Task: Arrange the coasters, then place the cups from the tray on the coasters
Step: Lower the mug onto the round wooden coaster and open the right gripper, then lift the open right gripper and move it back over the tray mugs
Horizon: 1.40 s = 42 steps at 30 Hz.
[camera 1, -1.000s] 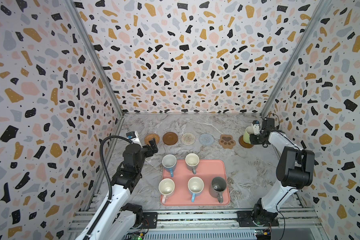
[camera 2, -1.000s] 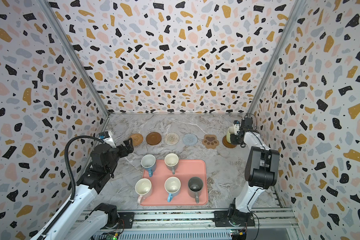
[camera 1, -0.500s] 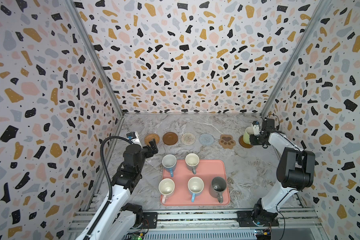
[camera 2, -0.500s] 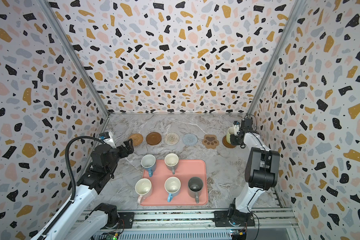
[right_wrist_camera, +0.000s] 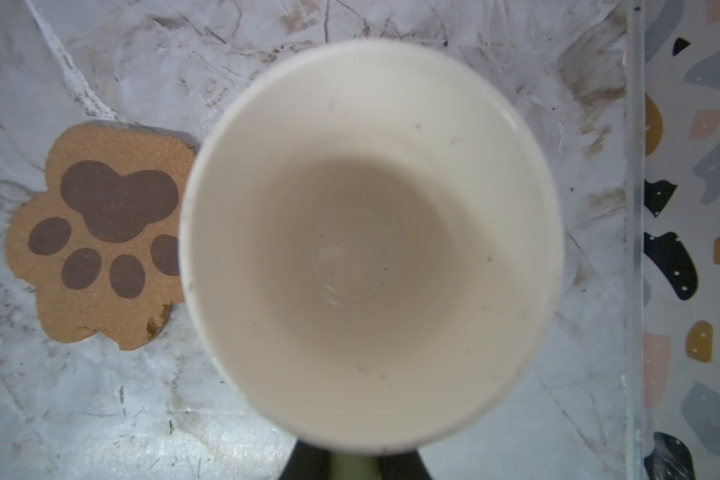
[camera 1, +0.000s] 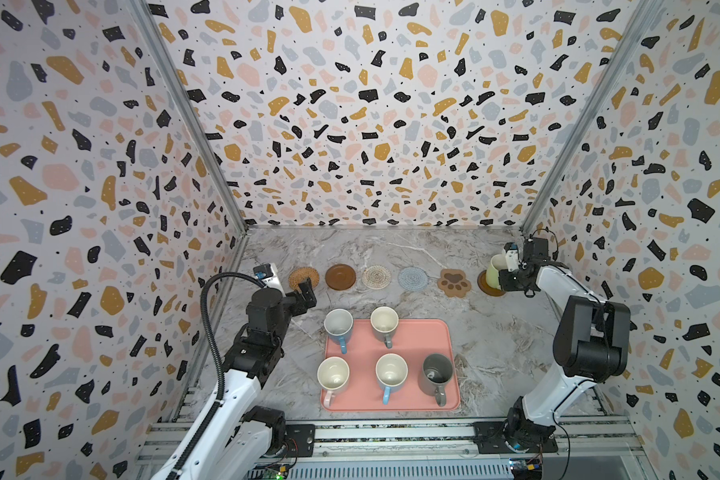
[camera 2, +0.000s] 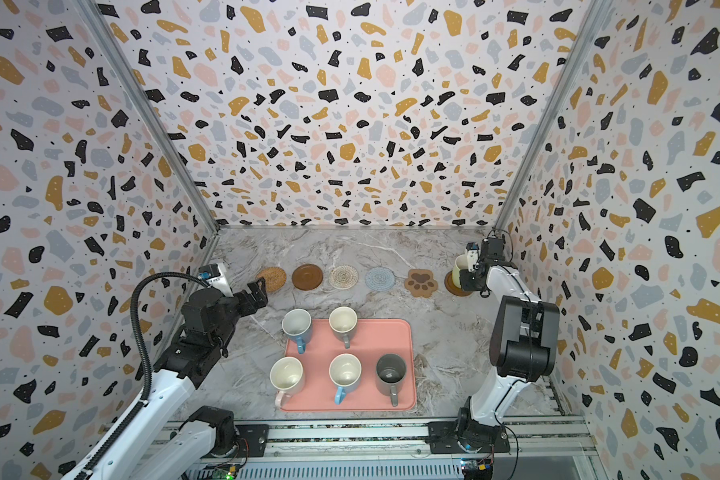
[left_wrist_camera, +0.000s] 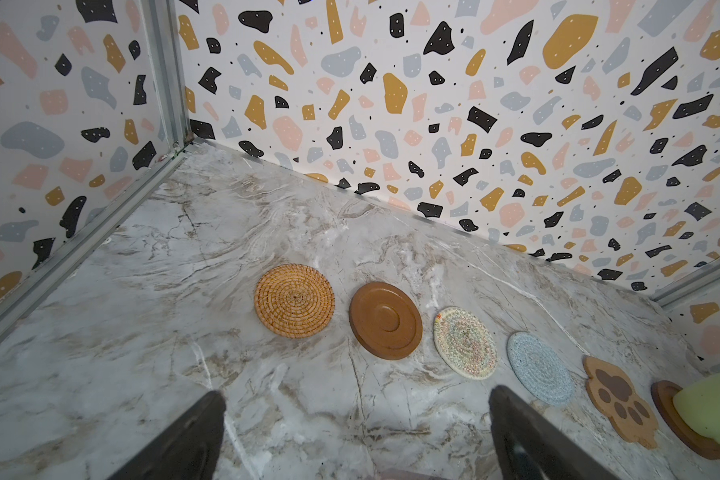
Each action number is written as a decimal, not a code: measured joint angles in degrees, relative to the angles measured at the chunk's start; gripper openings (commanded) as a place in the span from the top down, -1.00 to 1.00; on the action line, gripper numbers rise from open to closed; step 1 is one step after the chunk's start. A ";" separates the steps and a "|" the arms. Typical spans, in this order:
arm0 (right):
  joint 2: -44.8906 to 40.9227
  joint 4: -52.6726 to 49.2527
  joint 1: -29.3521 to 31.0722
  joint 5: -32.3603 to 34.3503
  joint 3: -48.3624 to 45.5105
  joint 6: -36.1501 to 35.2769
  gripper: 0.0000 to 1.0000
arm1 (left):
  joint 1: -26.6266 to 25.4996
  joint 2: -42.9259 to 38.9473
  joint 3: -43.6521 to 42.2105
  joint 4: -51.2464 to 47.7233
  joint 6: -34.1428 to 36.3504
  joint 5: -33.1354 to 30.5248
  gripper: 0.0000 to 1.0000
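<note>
**A:** What has the right gripper (right_wrist_camera: 352, 465) got?

**B:** Its fingers are pinched tight on the handle of the light green mug (right_wrist_camera: 371, 232). The mug is upright, and the right wrist view looks straight down into its cream inside.

**A:** Where is that mug?

**B:** At the far right of the table (camera 1: 391, 257), over the right-hand dark brown disc (camera 1: 484, 288). I cannot tell whether its base touches the disc. The paw coaster (camera 1: 454, 282) lies just left of the disc, apart from it.

**A:** And the left gripper (left_wrist_camera: 356, 409)?

**B:** Its jaws are spread wide with nothing between them. It hovers at the left, just on the near side of the orange woven coaster (camera 1: 304, 277).

**A:** How does the row of coasters run?

**B:** Left to right along the far side: the orange woven coaster, a second dark brown disc (camera 1: 340, 276), the beige woven coaster (camera 1: 376, 276) and the light-blue woven coaster (camera 1: 413, 278). Then come the paw coaster and the disc under the mug. None of them touch.

**A:** And the tray?

**B:** The salmon-pink tray (camera 1: 416, 336) lies near the front, between the two arms and nearer than the row. Five mugs stand upright on it, handles pointing toward the near edge.
- **Far pair:** a blue mug (camera 1: 339, 326) on the left and a grey-handled mug (camera 1: 384, 322) beside it.
- **Near row:** a pink-handled mug (camera 1: 332, 374), a blue-handled mug (camera 1: 390, 372) and the dark grey mug (camera 1: 437, 374) at the right.
</note>
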 measured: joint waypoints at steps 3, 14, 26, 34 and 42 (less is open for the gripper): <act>0.00 -0.04 0.04 0.02 -0.02 0.02 0.64 | 0.00 -0.61 0.00 -0.24 -0.02 -0.02 -0.99; -0.22 -0.35 0.24 0.00 -0.46 0.44 0.34 | 0.00 -2.58 0.00 -1.70 -0.02 -0.33 -0.99; -1.90 -0.98 0.28 0.09 -0.50 0.66 0.02 | 0.00 -2.84 0.00 -2.12 -0.02 -0.92 -0.99; -5.27 -3.28 0.33 0.81 -0.50 1.99 -0.07 | 0.00 -2.84 0.00 -2.10 -0.02 -1.11 -0.99; -10.73 -7.02 0.52 3.08 0.55 4.48 -0.14 | 0.00 -2.29 0.00 -2.05 -0.04 -1.09 -0.99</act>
